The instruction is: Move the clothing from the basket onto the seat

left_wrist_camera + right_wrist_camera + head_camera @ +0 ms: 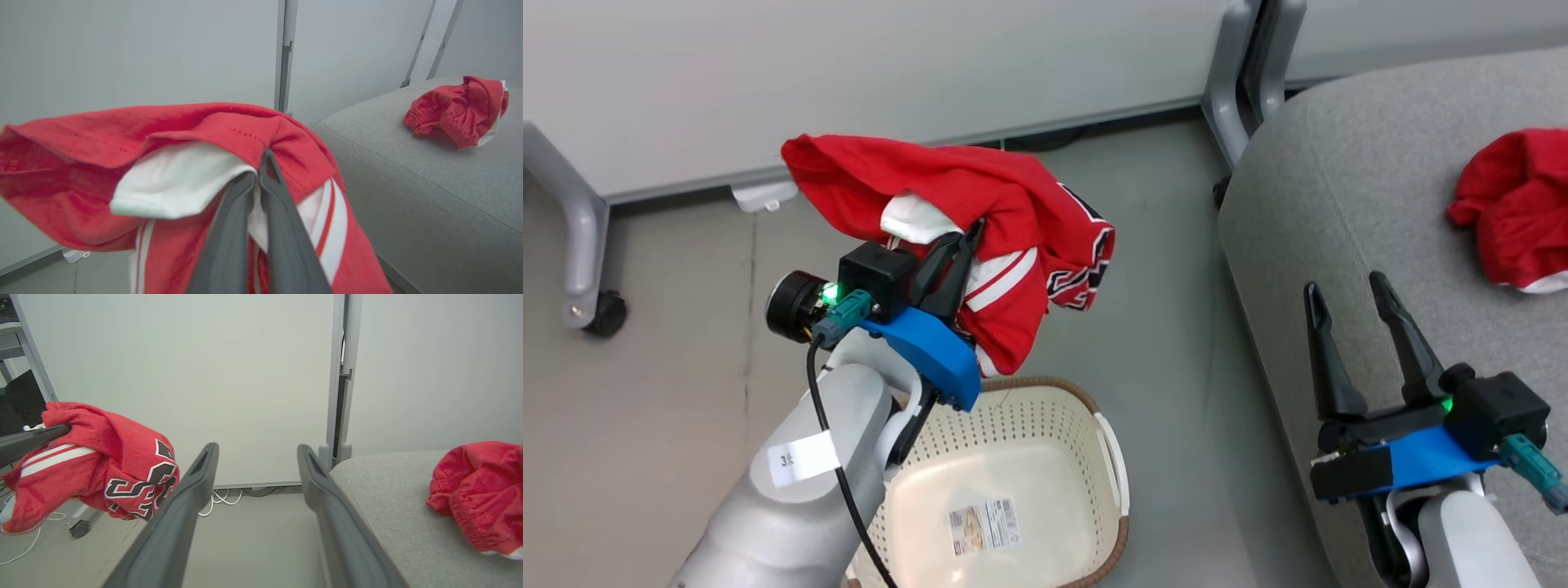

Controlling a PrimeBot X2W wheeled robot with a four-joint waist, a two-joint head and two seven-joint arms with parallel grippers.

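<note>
Logged left gripper (965,245) pinched fully shut on a fold of the red jersey (1013,204), held high above the basket (1054,384), at about 12 o'clock from it in head view. Judged reason for the height: to carry the hanging hem free of the rim before any swing toward the seat (1339,204) at 3 o'clock. Grip taken beside the white trim, leaving the lettered panel draped at 4 o'clock of the grip.

Noted right gripper (1343,286) spread wide, holding nothing, poised over the seat's near edge at 4 o'clock of head view. Judged as placed out of the carrying path.

Found a second red garment (1515,204) already bunched on the seat at 2 o'clock. Saw basket floor bare apart from a label (984,524).

Hidden or unclear:
- Near-left part of basket masked by left forearm (800,490); contents there unseen.
- Lettering folded over, not legible.
- Far side of the seat cut off at 3 o'clock of the frame.
- Amount of cloth inside the pinch not discernible, possibly more than one layer.
</note>
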